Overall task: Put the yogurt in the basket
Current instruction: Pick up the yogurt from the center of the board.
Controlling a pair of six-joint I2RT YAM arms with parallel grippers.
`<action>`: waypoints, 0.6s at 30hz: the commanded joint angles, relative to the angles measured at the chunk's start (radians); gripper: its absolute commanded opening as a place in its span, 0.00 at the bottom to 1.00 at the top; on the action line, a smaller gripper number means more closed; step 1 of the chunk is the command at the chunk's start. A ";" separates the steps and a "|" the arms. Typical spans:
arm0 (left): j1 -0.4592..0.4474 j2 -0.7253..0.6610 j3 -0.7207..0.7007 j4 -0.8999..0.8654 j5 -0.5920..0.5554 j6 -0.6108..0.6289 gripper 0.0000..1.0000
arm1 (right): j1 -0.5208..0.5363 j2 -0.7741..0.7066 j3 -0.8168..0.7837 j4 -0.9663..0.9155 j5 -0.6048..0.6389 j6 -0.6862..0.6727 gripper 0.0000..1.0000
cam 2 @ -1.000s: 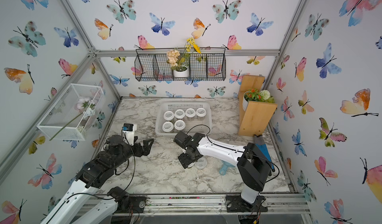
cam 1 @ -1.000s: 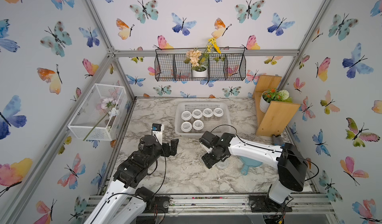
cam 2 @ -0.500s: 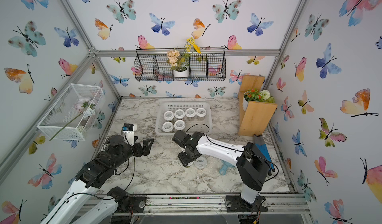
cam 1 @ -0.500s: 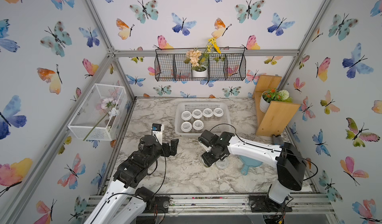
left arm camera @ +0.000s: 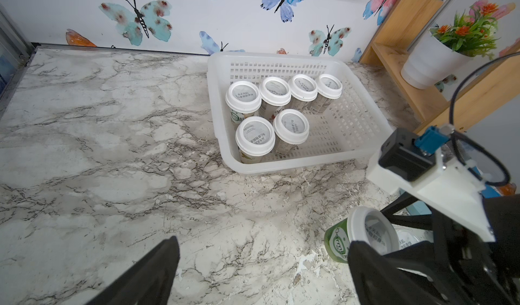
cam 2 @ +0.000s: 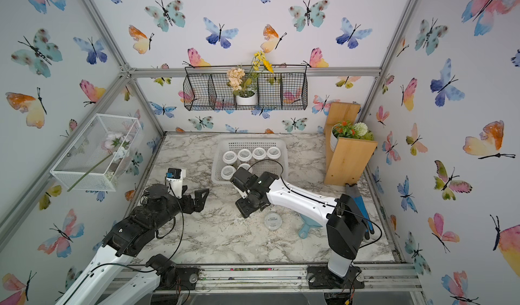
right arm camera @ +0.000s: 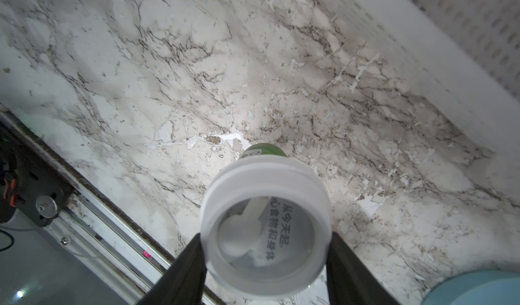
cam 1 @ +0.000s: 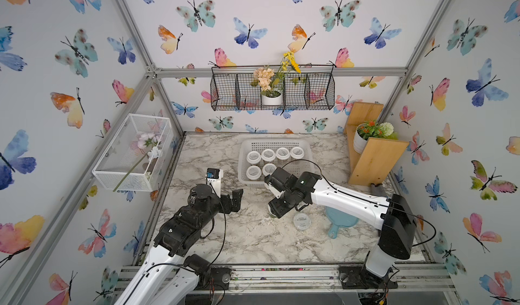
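Yogurt jar (right arm camera: 264, 222) is pinched only at its lid by the right gripper (right arm camera: 266, 243). Lifted so, it may slip. Left gripper (left arm camera: 263, 244) gapes wide.

Lab cell: alu frame (cam 1: 365, 71), butterfly wallpaper (cam 1: 261, 2)

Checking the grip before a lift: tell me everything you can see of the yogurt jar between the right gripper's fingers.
The yogurt jar is small and round: a white lid rim around a clear disc printed with black characters, a white spoon showing beneath. Its body carries a green label with white lettering. The right gripper presses a black finger on each side of the lid. The jar is over the marble tabletop, outside the white plastic basket; whether its base touches the marble is hidden.
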 commanded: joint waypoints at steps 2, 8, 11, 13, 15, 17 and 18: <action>0.006 -0.011 -0.010 0.015 0.012 0.008 1.00 | 0.006 0.000 0.080 -0.014 -0.009 -0.029 0.62; 0.005 -0.015 -0.009 0.016 0.012 0.008 1.00 | 0.003 0.025 0.140 -0.029 0.017 -0.043 0.62; 0.006 -0.018 -0.011 0.017 0.013 0.009 1.00 | 0.000 0.029 0.140 -0.029 0.021 -0.046 0.62; 0.006 -0.019 -0.011 0.017 0.014 0.008 1.00 | -0.002 0.028 0.139 -0.026 0.022 -0.046 0.62; 0.005 -0.019 -0.011 0.017 0.014 0.008 0.99 | -0.004 0.025 0.137 -0.021 0.023 -0.047 0.62; 0.006 -0.019 -0.011 0.017 0.014 0.008 1.00 | -0.004 0.019 0.137 -0.016 0.022 -0.046 0.62; 0.005 -0.019 -0.011 0.017 0.014 0.008 1.00 | -0.006 0.016 0.137 -0.013 0.022 -0.046 0.62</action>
